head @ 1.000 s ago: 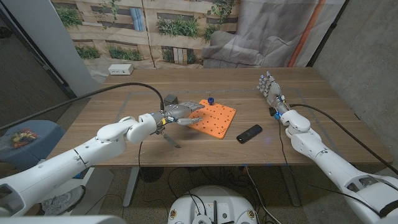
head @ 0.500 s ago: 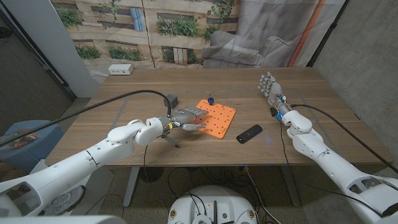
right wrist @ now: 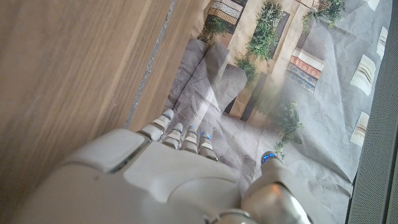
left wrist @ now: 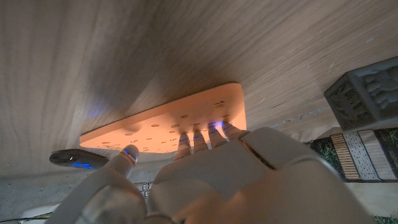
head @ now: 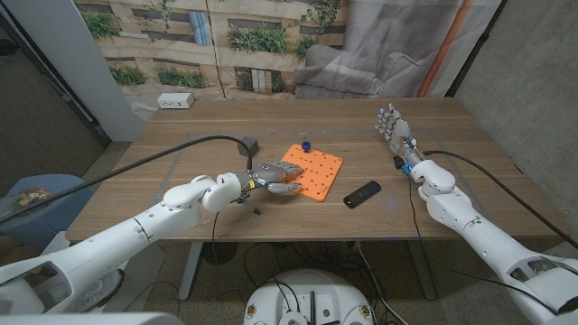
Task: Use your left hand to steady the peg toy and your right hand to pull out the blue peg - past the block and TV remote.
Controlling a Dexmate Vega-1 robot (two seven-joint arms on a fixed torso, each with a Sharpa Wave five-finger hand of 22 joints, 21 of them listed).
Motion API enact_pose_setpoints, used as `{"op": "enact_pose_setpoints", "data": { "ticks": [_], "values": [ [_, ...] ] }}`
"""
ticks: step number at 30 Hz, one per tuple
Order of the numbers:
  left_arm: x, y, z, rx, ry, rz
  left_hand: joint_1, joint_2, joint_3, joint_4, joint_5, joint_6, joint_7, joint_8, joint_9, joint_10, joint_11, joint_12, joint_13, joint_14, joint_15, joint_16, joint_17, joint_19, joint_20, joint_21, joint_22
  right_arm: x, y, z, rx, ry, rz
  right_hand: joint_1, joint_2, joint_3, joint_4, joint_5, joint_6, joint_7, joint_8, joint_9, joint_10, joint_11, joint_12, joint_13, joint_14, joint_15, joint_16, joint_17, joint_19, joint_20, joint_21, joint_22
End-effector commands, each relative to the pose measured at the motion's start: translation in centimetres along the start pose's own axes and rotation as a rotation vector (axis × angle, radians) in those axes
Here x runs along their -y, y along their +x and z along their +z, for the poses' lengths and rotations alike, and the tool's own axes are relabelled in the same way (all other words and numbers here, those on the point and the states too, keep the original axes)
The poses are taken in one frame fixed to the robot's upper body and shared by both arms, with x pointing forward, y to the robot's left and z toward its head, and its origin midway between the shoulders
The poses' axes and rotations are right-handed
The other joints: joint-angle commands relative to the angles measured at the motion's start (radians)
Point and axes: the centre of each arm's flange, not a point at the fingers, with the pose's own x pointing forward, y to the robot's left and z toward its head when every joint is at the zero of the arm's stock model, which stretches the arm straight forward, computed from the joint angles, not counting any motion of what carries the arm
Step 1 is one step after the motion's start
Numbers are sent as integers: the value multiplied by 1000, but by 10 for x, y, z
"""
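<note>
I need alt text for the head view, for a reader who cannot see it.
At a wooden table, the robot's left hand reaches onto the near-left edge of a flat orange peg board with a small blue peg at its far edge. The right hand waits, fingers apart, beyond a black TV remote.

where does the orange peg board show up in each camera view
Head view: orange peg board at table centre, the left hand at its near-left edge.
Left wrist view: peg board mid-picture, just past the fingertips.
Right wrist view: not in it.
Shared landmark: the left hand.

head overlooks table (head: 181,135); wrist views close along hands.
</note>
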Motion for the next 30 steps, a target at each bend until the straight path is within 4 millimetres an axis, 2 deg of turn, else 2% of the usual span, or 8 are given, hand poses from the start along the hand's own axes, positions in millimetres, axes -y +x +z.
{"op": "enact_pose_setpoints", "data": {
  "ticks": [1,7,18,27,30],
  "values": [
    [4,5,1,-10,-19,-31,-16,103,-13,2,10,20,-3,6,3,7,-6,8,4,-3,-46,7,4,-12,-154,7,6,1,1,-1,-5,-7,6,7,3,0,6,4,-4,-2,3,4,-6,-1,-1,3,-5,-7,0,-1,-7,-21,1,2],
    [4,6,2,3,-14,-46,-16,105,-28,3,12,32,-4,5,3,23,-6,13,4,14,-46,14,4,0,-155,14,7,0,4,0,-5,-23,26,7,4,0,7,4,-4,-2,3,4,-6,-1,-1,3,-6,-7,0,-2,-9,-21,1,2],
    [7,4,4,0,-15,-73,-14,108,-41,1,14,41,-5,4,3,34,-7,15,3,27,-46,17,4,14,-151,20,7,-5,14,24,2,-189,99,12,1,0,3,4,8,-1,8,4,15,4,8,2,3,-7,4,-8,-1,-20,6,2],
    [6,4,5,0,-12,-81,-13,110,-46,0,15,43,-5,2,3,35,-7,14,3,29,-44,16,4,15,-151,21,7,-14,20,40,1,-346,144,26,-6,2,-11,4,41,-5,18,5,61,8,23,3,25,-9,11,-19,5,-21,9,2],
    [5,4,4,5,-10,-77,-12,111,-48,-1,15,47,-2,2,3,36,-8,14,3,33,-40,17,3,15,-150,21,7,-17,21,43,2,-378,140,36,-12,2,-22,2,76,0,28,6,78,14,26,4,34,-10,12,-27,12,-22,11,1]
  ]
}}
